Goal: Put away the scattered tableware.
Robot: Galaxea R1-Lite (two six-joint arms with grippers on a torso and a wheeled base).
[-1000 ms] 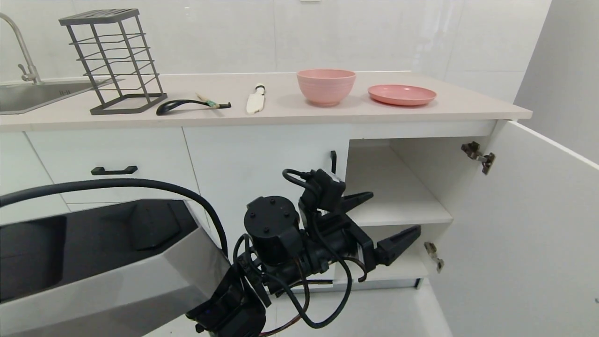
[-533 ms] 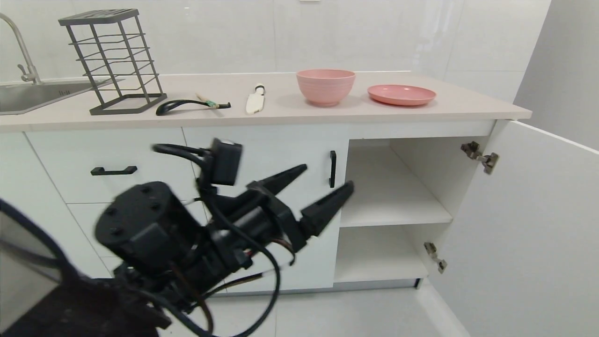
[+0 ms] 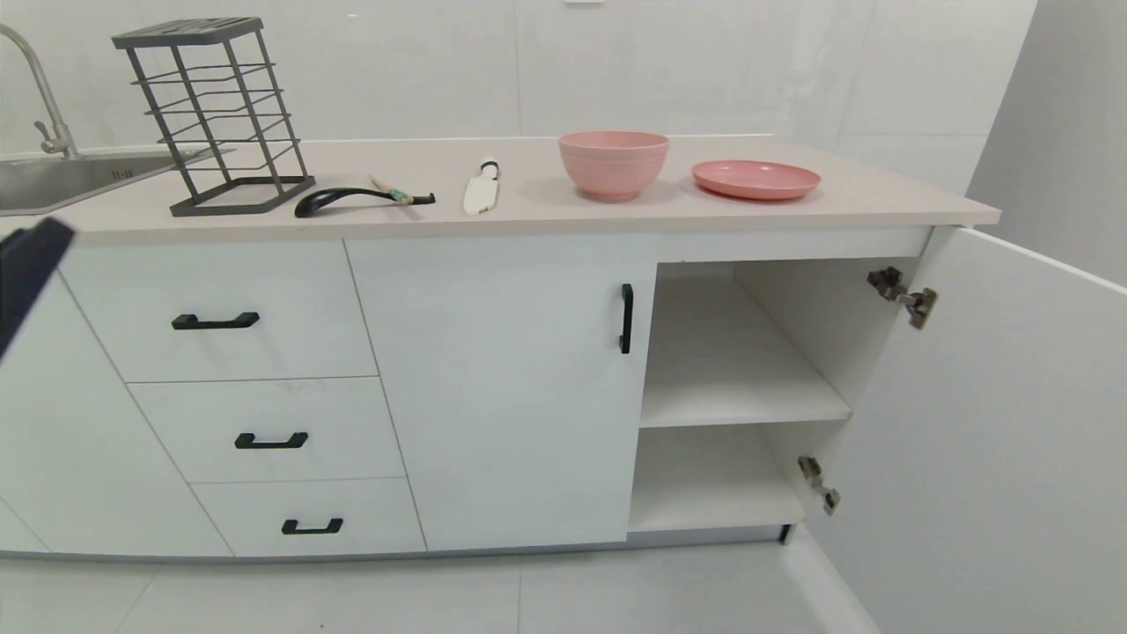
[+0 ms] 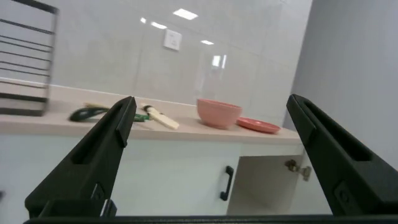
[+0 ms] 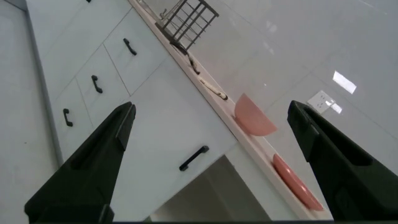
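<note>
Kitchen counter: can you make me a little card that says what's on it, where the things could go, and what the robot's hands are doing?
Left end: wire rack beside the sink
Middle: black spoon and white knife, lying flat
Right end: pink bowl, then pink plate, apart
Cupboard: door open, two shelves inside
Left gripper: open, holding nothing
Right gripper: open, holding nothing

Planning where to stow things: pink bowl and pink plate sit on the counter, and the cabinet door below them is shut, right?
No. The pink bowl and pink plate do sit on the counter, but the cabinet door below them is open; the head view shows it.
</note>
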